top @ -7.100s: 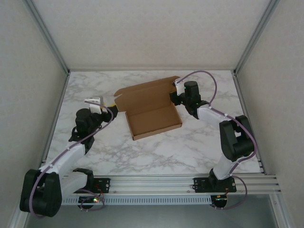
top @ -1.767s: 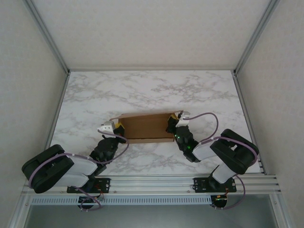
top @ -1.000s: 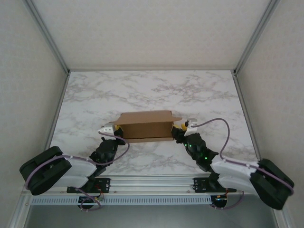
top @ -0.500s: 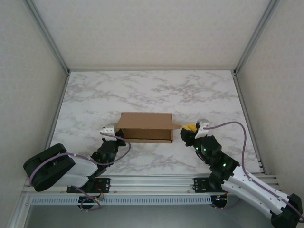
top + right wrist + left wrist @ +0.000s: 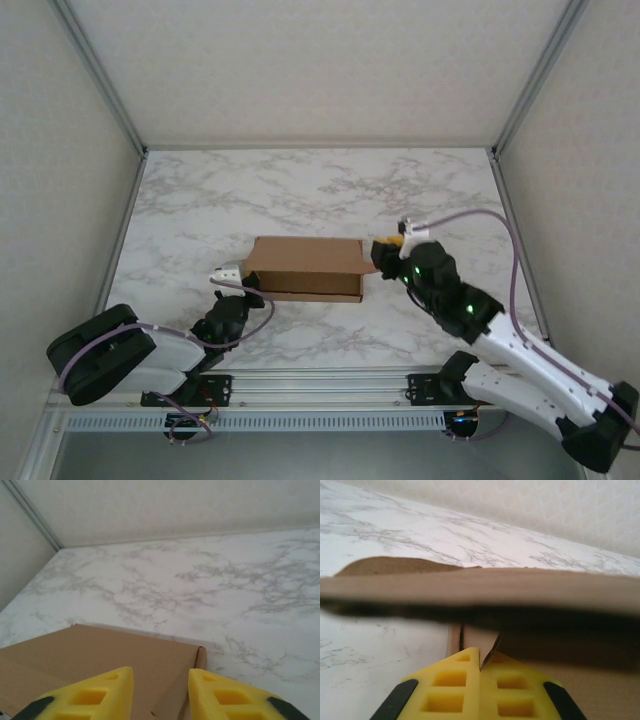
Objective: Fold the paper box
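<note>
Top external: paper box (image 5: 305,268) looks light, crushable; pinch its right-frame edge. My left hand (image 5: 236,272) closed, right hand (image 5: 383,250) spread.

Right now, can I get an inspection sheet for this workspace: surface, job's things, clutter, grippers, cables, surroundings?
Surface: marble-pattern table.
Job's things: cardboard box, flat mid-table, lid partly folded over, still open at the front.
Clutter: nothing seen.
Grippers: left gripper shut at the box's left end, whether it pinches cardboard is unclear; right gripper open at the right end, holding nothing.
Cables: purple cable looped along each arm, off the box.
Surroundings: pale walls; metal rail at the near edge.
</note>
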Motion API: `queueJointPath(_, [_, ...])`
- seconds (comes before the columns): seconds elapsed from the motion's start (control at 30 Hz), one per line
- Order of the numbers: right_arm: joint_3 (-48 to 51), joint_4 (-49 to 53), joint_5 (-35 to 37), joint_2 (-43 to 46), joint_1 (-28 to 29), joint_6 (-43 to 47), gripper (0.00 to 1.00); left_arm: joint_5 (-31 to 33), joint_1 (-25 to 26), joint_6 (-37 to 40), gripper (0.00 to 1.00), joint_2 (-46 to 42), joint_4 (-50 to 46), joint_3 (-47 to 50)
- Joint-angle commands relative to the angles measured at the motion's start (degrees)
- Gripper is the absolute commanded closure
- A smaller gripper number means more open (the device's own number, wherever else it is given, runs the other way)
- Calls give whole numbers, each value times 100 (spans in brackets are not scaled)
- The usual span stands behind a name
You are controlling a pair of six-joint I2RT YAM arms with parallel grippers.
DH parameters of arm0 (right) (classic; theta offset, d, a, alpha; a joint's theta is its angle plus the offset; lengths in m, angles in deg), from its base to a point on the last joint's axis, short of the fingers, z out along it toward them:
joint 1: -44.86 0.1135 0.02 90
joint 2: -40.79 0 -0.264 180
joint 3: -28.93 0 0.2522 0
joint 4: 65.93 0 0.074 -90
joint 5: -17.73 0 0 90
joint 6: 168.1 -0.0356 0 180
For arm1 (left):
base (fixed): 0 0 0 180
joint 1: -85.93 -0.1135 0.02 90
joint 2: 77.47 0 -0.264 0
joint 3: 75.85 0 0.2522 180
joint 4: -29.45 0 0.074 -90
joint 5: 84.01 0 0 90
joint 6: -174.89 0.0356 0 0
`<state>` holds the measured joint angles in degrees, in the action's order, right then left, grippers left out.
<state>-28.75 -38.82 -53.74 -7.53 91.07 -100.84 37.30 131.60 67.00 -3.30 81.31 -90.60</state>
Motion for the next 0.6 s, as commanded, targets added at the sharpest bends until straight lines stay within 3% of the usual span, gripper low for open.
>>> queueJointPath(0.0, [-957,765,-924,-922,-51,-223,63,-46,47,-53,99,-44,-357,-49])
queueJointPath(0.2, [-1636,939,-1767,-2283,-43,-717,63,-237,47,-47,93,-16,-526,-111])
queueJointPath(0.4, [-1422,670,-1811,-2858,-36,-755,63,-357,47,-140,67,-594,-1214,-155])
queueJointPath(0.57, [-1367,693,-1636,-3211,-39,-654,62,-515,38,-354,54,-1569,-2061,-119])
